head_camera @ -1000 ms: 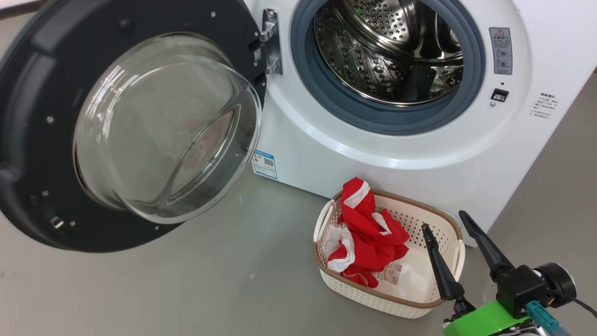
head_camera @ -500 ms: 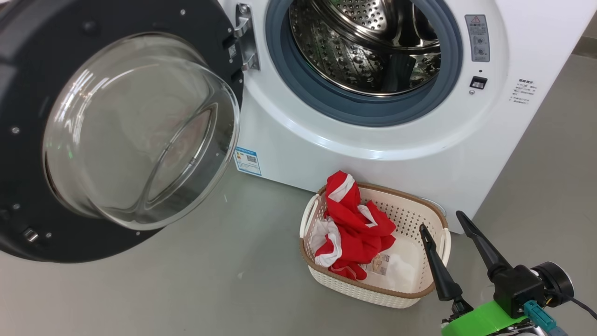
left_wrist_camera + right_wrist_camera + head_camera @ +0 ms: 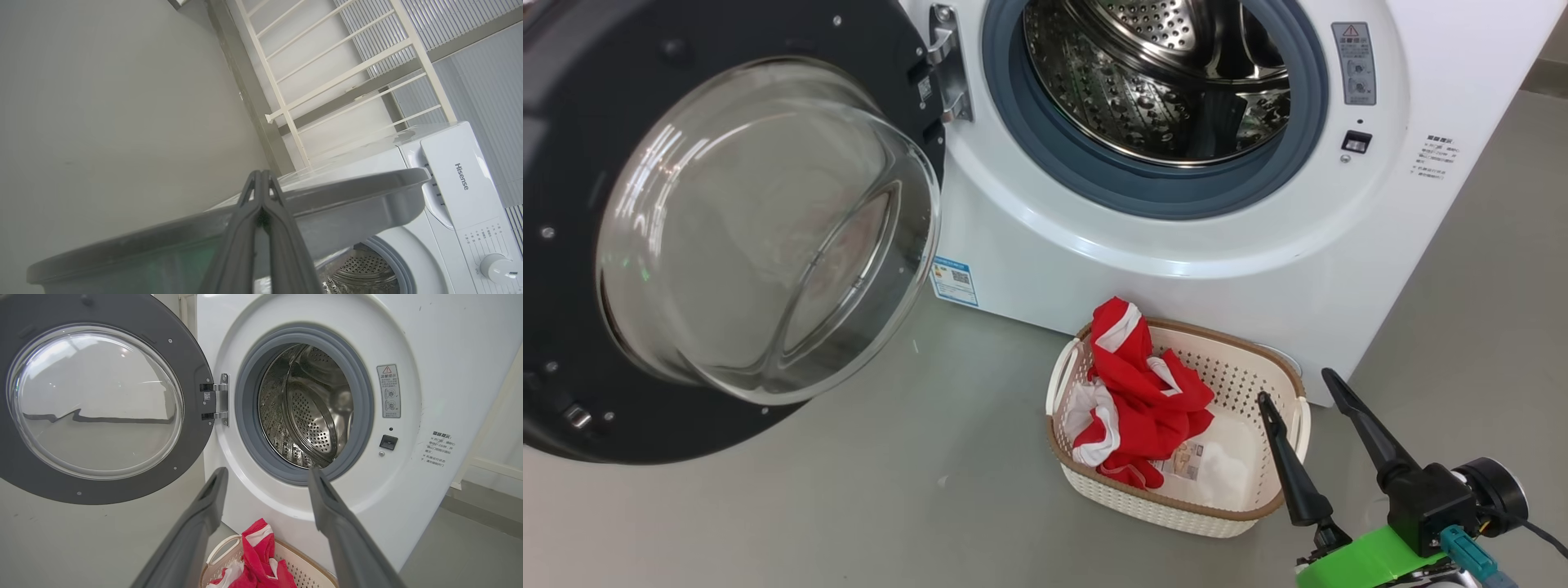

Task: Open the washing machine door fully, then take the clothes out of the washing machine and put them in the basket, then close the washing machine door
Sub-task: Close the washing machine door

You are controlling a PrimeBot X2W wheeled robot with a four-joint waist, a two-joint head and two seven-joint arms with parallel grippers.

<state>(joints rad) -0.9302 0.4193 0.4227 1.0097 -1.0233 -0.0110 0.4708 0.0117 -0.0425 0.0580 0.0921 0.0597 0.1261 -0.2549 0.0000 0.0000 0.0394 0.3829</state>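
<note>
The washing machine door (image 3: pixel 572 122) stands swung wide to the left, its glass bowl (image 3: pixel 760 229) bulging toward me. The white washing machine (image 3: pixel 1176 269) shows a bare steel drum (image 3: pixel 1143 90). On the floor before it, the basket (image 3: pixel 1152 502) holds red and white clothes (image 3: pixel 1143 400). My right gripper (image 3: pixel 1294 388) hangs open and empty over the basket's right end. In the right wrist view that gripper (image 3: pixel 267 473) points at the drum (image 3: pixel 310 412), with the door (image 3: pixel 196 428) to the left and the basket (image 3: pixel 302 571) below. My left gripper (image 3: pixel 260 175) is shut beside the door's edge (image 3: pixel 351 192).
Grey floor (image 3: pixel 890 506) spreads open in front of the door and to the left of the basket. A white railed frame (image 3: pixel 327 81) stands behind the machine (image 3: pixel 457 179). The machine's right side meets bare floor (image 3: pixel 1486 286).
The head camera has turned, so the whole picture slid left and slightly up. Door, basket and clothes keep their places relative to the machine. The right gripper stays open.
</note>
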